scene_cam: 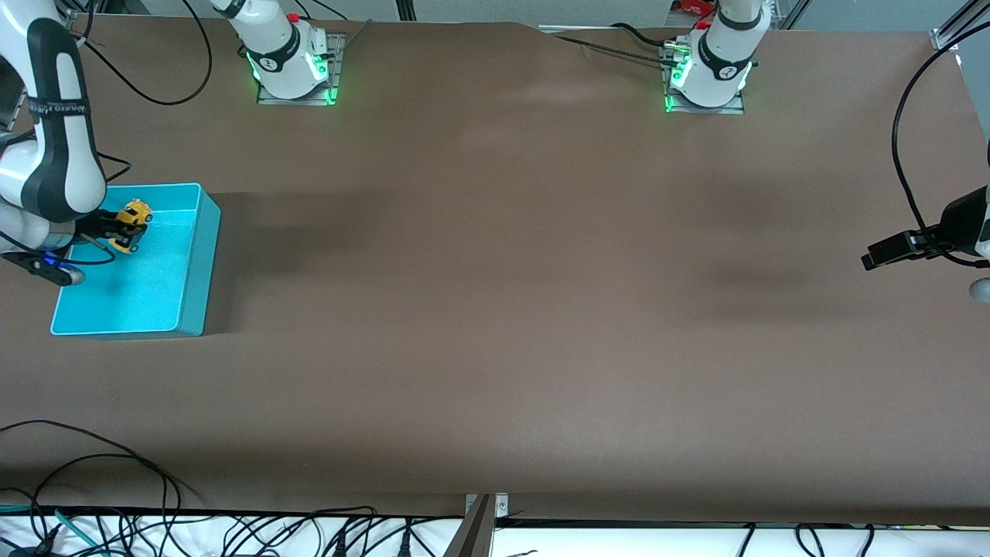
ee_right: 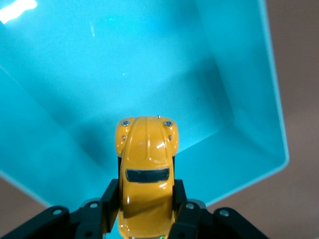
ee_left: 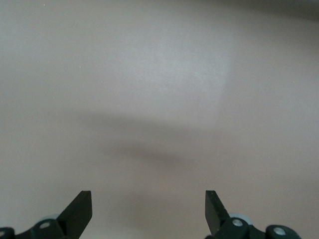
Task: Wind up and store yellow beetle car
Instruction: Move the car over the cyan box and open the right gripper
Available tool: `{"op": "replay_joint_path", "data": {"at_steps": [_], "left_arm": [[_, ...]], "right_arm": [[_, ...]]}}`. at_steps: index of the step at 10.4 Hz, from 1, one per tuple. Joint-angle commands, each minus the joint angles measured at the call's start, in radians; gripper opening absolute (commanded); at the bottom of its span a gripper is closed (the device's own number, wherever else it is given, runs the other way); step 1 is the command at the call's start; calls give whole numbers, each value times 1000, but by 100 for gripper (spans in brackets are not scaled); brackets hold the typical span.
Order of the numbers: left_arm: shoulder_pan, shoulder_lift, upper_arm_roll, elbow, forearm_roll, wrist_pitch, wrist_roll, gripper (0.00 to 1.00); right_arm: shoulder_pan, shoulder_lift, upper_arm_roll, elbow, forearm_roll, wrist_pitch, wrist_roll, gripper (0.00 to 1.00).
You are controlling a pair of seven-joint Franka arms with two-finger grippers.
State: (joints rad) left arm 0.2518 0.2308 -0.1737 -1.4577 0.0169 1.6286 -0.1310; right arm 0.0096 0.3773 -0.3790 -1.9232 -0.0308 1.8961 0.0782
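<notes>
My right gripper (scene_cam: 124, 230) is shut on the yellow beetle car (scene_cam: 133, 220) and holds it over the turquoise bin (scene_cam: 193, 263) at the right arm's end of the table. In the right wrist view the yellow beetle car (ee_right: 145, 172) sits between the black fingers (ee_right: 110, 196), with the turquoise bin (ee_right: 234, 84) below it. My left gripper (scene_cam: 878, 257) is open and empty above the bare brown table at the left arm's end. In the left wrist view, the left gripper (ee_left: 148, 211) shows only table between its fingertips.
The brown table (scene_cam: 495, 271) stretches between the two arms. Cables (scene_cam: 155, 495) lie along the table's edge nearest the front camera. The arm bases (scene_cam: 294, 62) stand along the edge farthest from the front camera.
</notes>
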Motion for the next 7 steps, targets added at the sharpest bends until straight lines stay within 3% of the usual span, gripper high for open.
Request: {"op": "replay_joint_path", "data": {"at_steps": [1, 5, 6, 7], "left_arm": [[11, 1, -1, 8, -6, -18, 22, 100], [9, 4, -1, 8, -6, -18, 21, 100], [9, 4, -1, 7, -5, -18, 21, 100], [9, 5, -1, 7, -6, -18, 21, 100]], "right_arm": [[-16, 55, 3, -8, 32, 70, -113, 13], [-19, 126, 8, -8, 126, 132, -279, 13], [-19, 129, 8, -8, 127, 133, -288, 21], [-19, 138, 9, -7, 126, 133, -288, 53]]}}
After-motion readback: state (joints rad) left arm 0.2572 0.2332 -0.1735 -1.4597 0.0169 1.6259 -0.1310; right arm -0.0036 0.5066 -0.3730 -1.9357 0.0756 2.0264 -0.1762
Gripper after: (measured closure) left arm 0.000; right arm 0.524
